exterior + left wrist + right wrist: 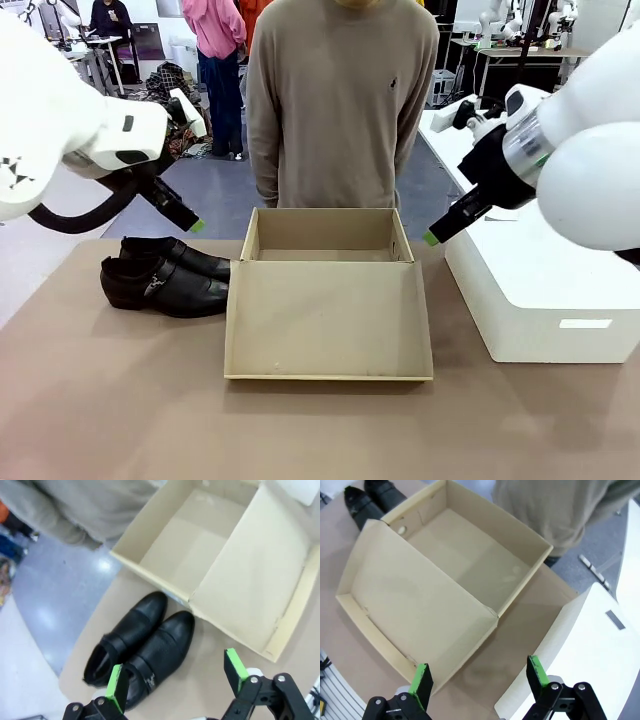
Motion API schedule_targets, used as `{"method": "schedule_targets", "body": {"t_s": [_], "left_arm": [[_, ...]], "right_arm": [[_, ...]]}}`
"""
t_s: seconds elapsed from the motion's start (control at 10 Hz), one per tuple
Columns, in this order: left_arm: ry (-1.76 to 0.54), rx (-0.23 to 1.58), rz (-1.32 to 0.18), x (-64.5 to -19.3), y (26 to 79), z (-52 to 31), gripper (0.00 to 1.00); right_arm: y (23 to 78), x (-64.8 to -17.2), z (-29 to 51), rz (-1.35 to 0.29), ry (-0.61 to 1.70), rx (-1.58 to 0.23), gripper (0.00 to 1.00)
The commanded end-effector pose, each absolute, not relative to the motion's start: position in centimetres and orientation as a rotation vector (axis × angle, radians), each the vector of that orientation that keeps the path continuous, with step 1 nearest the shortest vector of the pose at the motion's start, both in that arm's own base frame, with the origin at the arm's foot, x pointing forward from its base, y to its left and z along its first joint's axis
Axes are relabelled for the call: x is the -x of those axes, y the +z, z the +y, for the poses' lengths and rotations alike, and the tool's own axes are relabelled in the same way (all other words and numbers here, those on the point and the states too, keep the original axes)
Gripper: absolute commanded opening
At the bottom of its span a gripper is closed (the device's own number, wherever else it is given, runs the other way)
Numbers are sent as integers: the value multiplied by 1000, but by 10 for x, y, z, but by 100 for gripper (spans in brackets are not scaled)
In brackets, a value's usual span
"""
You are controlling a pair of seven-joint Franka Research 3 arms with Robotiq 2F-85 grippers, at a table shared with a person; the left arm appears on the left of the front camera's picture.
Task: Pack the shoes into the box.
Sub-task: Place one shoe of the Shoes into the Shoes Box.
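Shoes (165, 278) are laid beside the unlidded box (325, 232) for easy packing; left gripper (176, 675) and right gripper (480, 672) are spread wide, empty.

No readable text, brand or number anywhere. White box (540, 300), right side of table: small pale label (585, 323) on near face, print too small to read. Person's sweater (340, 110): tiny dark chest emblem (383, 72), illegible. Left arm (45, 110): black-and-white pattern (12, 172), no letters.

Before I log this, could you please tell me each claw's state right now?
Left claw: open, holding nothing.
Right claw: open, holding nothing.
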State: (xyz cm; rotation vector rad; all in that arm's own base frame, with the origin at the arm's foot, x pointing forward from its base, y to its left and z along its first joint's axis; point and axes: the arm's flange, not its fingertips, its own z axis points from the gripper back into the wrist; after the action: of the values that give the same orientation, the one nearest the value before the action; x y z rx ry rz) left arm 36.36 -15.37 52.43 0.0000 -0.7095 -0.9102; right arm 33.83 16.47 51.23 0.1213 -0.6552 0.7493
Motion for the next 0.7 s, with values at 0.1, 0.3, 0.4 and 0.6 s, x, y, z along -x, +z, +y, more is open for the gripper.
{"method": "schedule_targets", "body": {"t_s": [0.1, 0.3, 0.4, 0.6], "left_arm": [[-1023, 133, -800, -355, 535, -123, 100], [-1011, 167, -802, -343, 550, -111, 100], [-986, 159, -814, -335, 554, -105, 100], [-956, 160, -824, -321, 555, -95, 100]], "right_arm": [[522, -315, 137, -708, 861, -230, 100], [538, -298, 124, -737, 873, -249, 100], [543, -290, 117, -758, 871, -246, 100], [545, -276, 106, -775, 875, -260, 100]]}}
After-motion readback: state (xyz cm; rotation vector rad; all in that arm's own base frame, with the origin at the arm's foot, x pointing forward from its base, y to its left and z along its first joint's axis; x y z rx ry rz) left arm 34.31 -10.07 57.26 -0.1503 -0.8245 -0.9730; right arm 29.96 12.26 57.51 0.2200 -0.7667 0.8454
